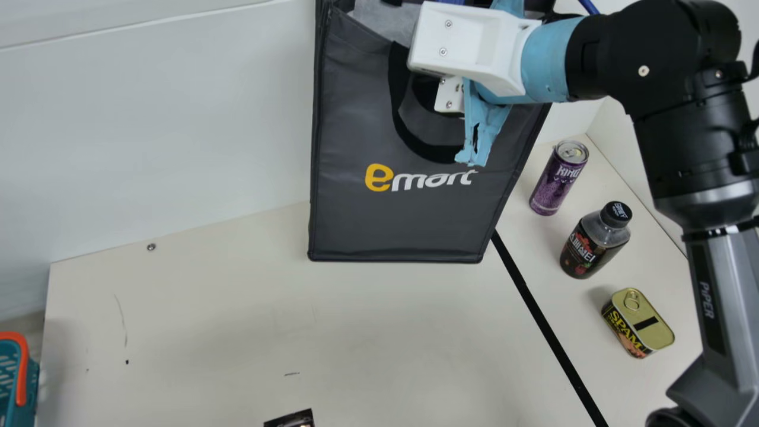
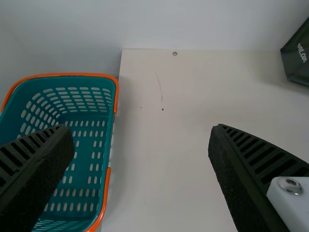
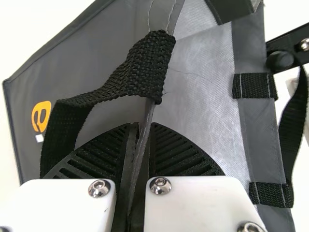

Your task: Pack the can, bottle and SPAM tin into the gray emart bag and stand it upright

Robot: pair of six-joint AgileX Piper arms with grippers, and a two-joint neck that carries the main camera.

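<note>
Pale wall [image 1: 178, 130] rises behind our cream table [image 1: 207, 308], where a black stripe [image 1: 536, 311] runs aslant. Beyond the stripe, at the main view's right, we see the purple can [image 1: 557, 178], the dark bottle [image 1: 593, 240] and the SPAM tin [image 1: 640, 323] on the table, near one another and all outside the gray emart bag [image 1: 367, 225]. Our right gripper [image 1: 449, 95] is at the upper part of the bag; in the right wrist view its fingers [image 3: 178, 152] are closed together on the edge of the bag's mouth, beside a black strap [image 3: 145, 67]. Our left gripper [image 2: 141, 133] is spread wide with nothing between its fingers, and its wrist view shows a teal basket [image 2: 112, 140] with orange handles
</note>
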